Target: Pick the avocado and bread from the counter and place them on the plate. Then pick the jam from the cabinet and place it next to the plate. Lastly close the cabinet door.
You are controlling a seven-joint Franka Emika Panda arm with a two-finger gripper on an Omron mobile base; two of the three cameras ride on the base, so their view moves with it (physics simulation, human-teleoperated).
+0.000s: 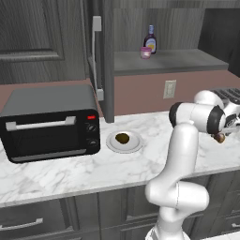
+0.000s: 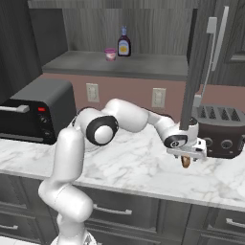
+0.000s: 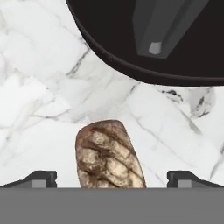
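Bread, a tan-brown crusty oval loaf (image 3: 109,155) with a cracked, mottled top, sat right between the gripper's (image 3: 112,179) two small dark fingertips (image 3: 39,178), which stood wide apart on either side of it, not touching the crust as far as the hand view showed. From the right base view the loaf hung as a small brown lump (image 2: 185,161) just under the gripper (image 2: 186,155), close above the white marble counter with grey veins (image 2: 139,167); whether it was lifted clear or resting on the slab, I couldn't tell. So the jaws were spread, with the loaf in the gap and no firm clamp visible.

Right beside it loomed a dark, glossy toaster with rounded corners (image 2: 220,129), slots on top and knobs on its face; in the hand view its curved black body (image 3: 153,39) arched over the marble.

Further along the counter, the dark olive-brown avocado (image 1: 122,138) already lay on the small round pale plate with a raised rim (image 1: 136,145). Left of that sat a boxy black toaster oven with a silver bar handle (image 1: 49,124).

Up above, the dark grey wood-grain cabinet (image 1: 187,28) stood with its tall door (image 1: 107,56) swung out edge-on. On the flat grey shelf, the squat pink-purple jam jar (image 1: 146,52) sat just beside a taller dark bottle with a yellow label (image 1: 150,40).
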